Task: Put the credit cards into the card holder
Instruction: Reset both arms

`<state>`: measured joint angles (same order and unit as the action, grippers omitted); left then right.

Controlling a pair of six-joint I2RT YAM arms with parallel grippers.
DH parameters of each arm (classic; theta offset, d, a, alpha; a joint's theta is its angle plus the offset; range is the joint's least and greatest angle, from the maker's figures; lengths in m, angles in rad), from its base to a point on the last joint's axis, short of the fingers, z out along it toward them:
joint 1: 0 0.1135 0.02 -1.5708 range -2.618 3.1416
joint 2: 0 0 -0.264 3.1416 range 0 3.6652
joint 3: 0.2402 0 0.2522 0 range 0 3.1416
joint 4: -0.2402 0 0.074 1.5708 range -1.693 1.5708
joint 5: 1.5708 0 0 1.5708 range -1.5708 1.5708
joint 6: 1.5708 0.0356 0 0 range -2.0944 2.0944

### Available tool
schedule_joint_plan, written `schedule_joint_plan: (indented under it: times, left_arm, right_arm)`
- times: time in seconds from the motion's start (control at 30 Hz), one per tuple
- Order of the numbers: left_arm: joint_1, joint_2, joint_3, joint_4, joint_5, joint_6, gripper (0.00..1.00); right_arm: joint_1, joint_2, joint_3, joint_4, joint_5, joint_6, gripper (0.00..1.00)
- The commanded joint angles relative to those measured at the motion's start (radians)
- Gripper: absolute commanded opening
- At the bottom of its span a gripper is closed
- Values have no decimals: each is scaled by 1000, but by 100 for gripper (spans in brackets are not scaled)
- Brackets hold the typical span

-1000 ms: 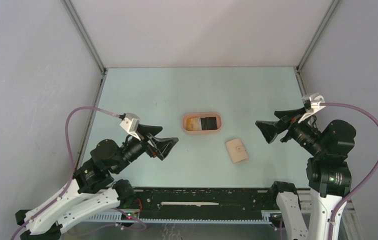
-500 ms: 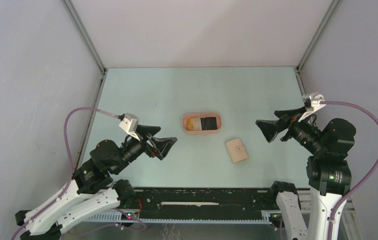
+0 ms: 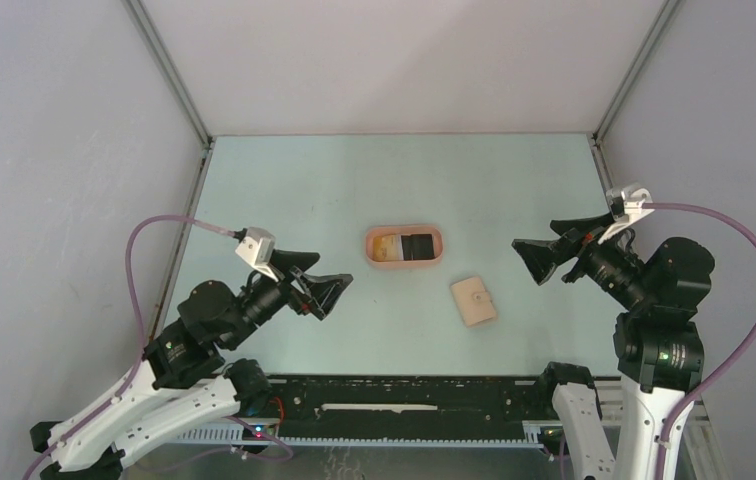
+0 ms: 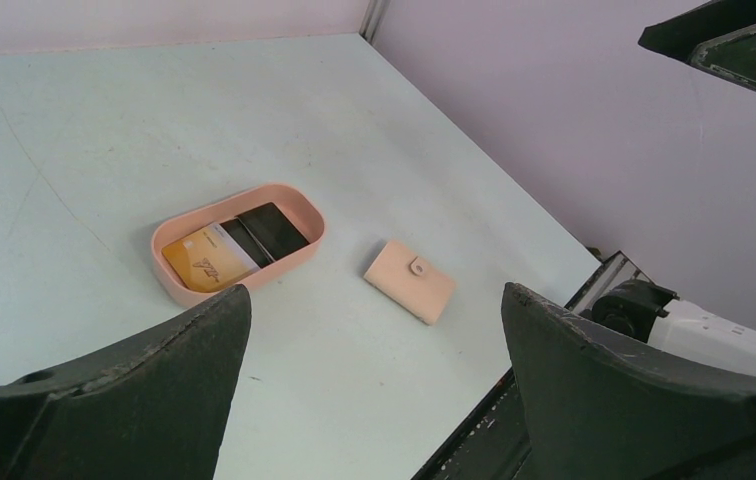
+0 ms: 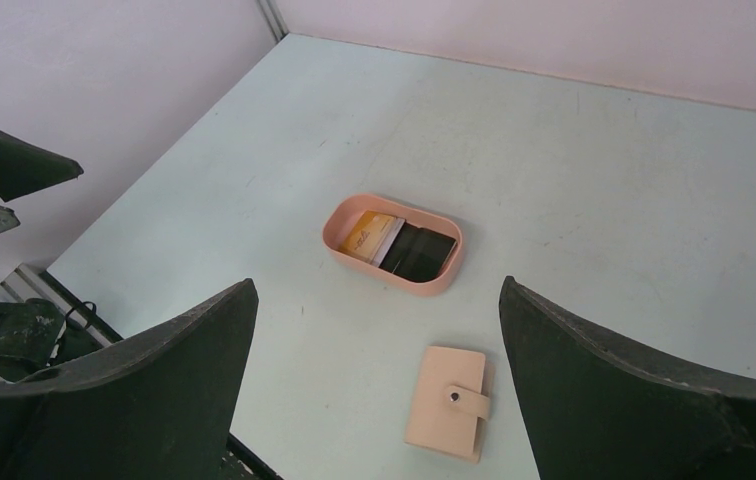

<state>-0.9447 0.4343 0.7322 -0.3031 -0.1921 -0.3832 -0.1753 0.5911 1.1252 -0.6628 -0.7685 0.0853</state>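
Note:
The credit cards (image 3: 404,245), one yellow-orange and the rest black, lie in a salmon-pink oval tray (image 3: 404,262) mid-table; they also show in the left wrist view (image 4: 234,245) and the right wrist view (image 5: 399,245). The card holder (image 3: 474,300), a beige wallet snapped shut, lies flat right of the tray, in the left wrist view (image 4: 410,280) and right wrist view (image 5: 447,401) too. My left gripper (image 3: 332,288) is open and empty, left of the tray. My right gripper (image 3: 532,258) is open and empty, right of the wallet. Both hover above the table.
The pale green table (image 3: 304,190) is walled on three sides by grey panels. A black rail (image 3: 404,395) runs along the near edge between the arm bases.
The left gripper has stayed essentially in place. The right arm, tray and wallet have not moved.

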Motion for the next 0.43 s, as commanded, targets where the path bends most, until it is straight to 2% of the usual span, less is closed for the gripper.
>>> schedule_joint_plan:
  times: [0.0, 0.4]
  left_arm:
    - [4, -8, -21, 7, -15, 23, 100]
    - [5, -4, -31, 22, -12, 24, 100]
  right_arm:
    - [-7, 1, 32, 5, 2, 10, 100]
    - [-10, 8, 32, 8, -5, 0, 100]
